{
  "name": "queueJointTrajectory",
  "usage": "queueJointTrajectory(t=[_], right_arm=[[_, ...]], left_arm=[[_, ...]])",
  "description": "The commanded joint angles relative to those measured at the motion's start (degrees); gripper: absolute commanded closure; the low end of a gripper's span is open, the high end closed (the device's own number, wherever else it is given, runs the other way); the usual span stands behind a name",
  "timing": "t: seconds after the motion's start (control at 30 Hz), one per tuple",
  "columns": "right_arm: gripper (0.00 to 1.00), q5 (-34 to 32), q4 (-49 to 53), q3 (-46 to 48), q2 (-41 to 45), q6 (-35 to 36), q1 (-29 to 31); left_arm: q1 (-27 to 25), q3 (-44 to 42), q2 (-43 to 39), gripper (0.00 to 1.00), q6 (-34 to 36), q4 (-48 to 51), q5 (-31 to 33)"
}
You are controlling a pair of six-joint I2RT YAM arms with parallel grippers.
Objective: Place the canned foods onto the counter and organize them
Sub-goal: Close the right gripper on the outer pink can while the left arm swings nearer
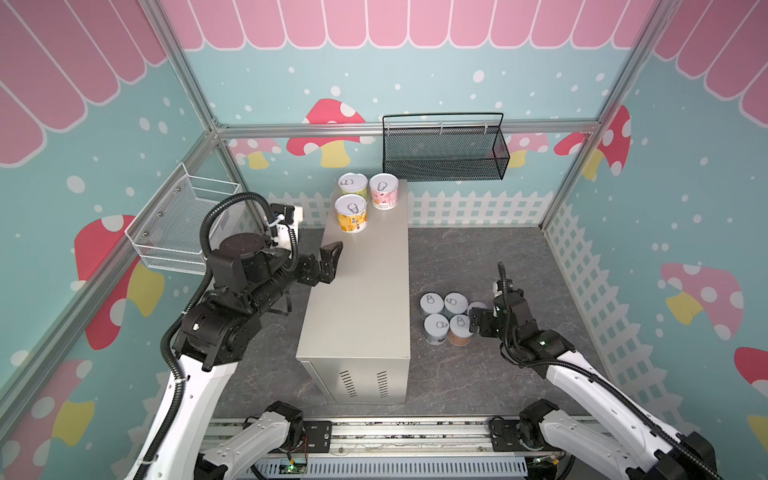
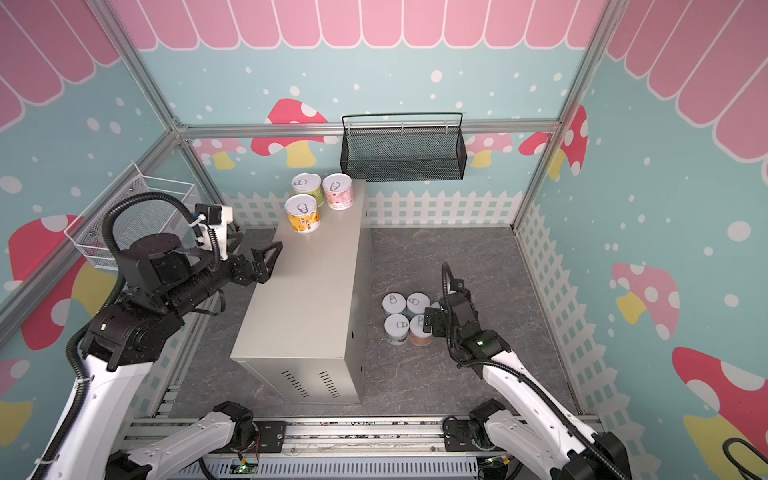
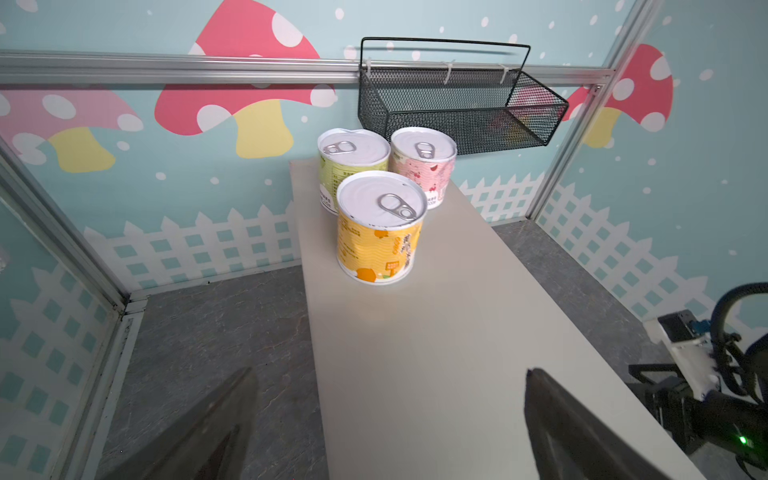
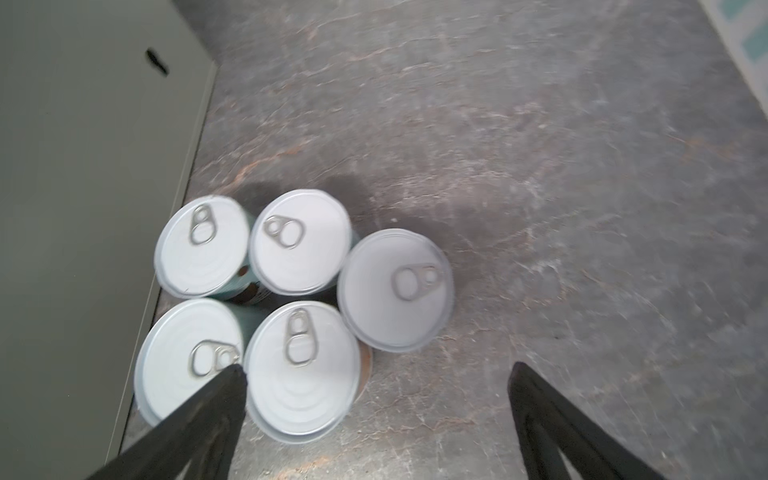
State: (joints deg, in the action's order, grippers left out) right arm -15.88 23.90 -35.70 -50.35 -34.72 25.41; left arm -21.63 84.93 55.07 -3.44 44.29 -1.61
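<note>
Holds left fingers [image 3: 557, 415] wide apart, empty, over the bench [image 1: 361, 291] at its left edge, mid-frame. Hangs right fingers [image 4: 208, 409] equally wide, empty, above five cans [image 4: 301, 370] bunched on the floor [image 4: 540, 166], centre-right. Shows green can [image 1: 353, 185], pink can [image 1: 384, 190], yellow can [image 1: 351, 212] upright, upper centre, on bench's far end.

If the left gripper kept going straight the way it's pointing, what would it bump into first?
Probably the yellow can, nearest of three on the counter. The open left gripper points along the counter top towards it, with nothing between. Its height is hard to judge.
</note>
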Motion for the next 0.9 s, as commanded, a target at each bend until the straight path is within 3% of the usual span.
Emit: queueJointTrajectory(t=[0.0, 0.13, 0.3, 0.4, 0.57, 0.7, 0.87], right_arm=[[0.01, -4.0, 2.3, 1.9, 3.7, -7.3, -0.9], [0.0, -7.9, 5.8, 3.0, 4.9, -11.7, -1.3], [0.0, -6.8, 6.4, 5.8, 5.1, -15.1, -1.5], [0.01, -8.3, 8.7, 8.4, 6.3, -21.9, -1.7], [0.01, -7.7, 6.7, 12.1, 6.6, -23.9, -1.9], [0.01, -6.6, 0.7, 14.8, 4.4, -20.1, -2.2], [0.0, -0.5, -11.8, 15.6, -0.8, -8.7, -2.5]], left_arm=[[-4.6, -2.1, -2.4, 0.0, 0.5, 4.5, 1.9], [-10.3, -3.7, -4.6, 0.0, -0.6, 6.4, 4.4], [-16.3, -6.8, -6.6, 0.0, -4.2, 5.9, 5.4], [-20.4, -7.5, -7.3, 0.0, -5.2, 5.0, 7.3], [-24.1, -7.5, -7.0, 0.0, -5.3, 5.0, 9.2], [-24.2, -7.8, -6.6, 0.0, -5.4, 4.5, 8.9], [-24.8, -7.1, -5.9, 0.0, -6.0, 3.9, 7.4]])
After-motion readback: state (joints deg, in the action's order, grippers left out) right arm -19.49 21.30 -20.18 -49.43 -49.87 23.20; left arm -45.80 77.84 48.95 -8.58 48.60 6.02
